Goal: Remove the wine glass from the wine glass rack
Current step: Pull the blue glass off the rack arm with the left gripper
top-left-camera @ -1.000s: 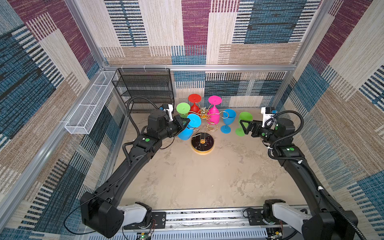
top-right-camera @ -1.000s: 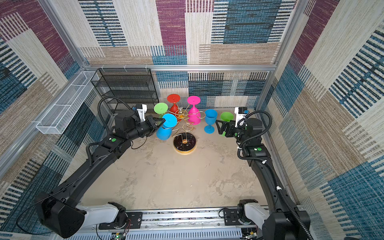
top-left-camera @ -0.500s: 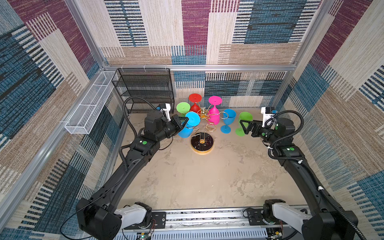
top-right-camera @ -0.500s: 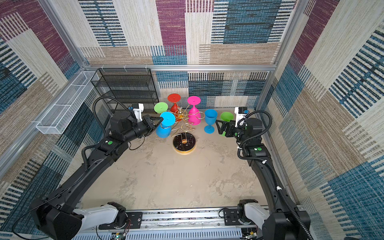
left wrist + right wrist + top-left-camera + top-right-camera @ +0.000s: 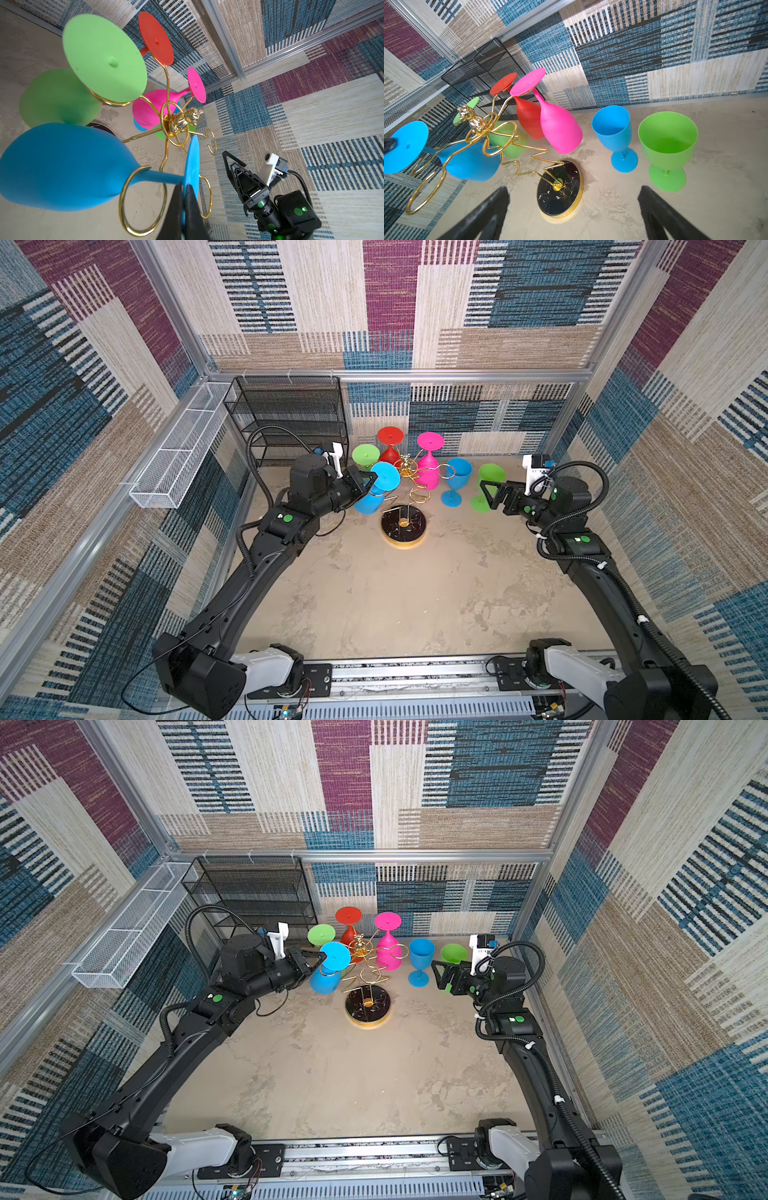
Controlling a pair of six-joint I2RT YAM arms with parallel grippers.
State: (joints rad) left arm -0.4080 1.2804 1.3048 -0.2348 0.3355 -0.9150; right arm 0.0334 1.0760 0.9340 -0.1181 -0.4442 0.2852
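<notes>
Left pincer (image 5: 182,185) is clenched on the foot disc of the upside-down blue plastic wine glass (image 5: 62,166), stem sitting in a ring of the gold wire wine glass rack (image 5: 404,526) (black marbled base). Right pincer (image 5: 484,494) gapes wide, empty.

We see woven patchwork walls (image 5: 390,302) of blue, maroon and beige, framed by aluminium rails (image 5: 415,375). A black mesh shelf unit (image 5: 291,414) stands in the back left corner, a white mesh basket (image 5: 183,456) hangs on the left wall; the table (image 5: 415,593) is mottled beige.
</notes>
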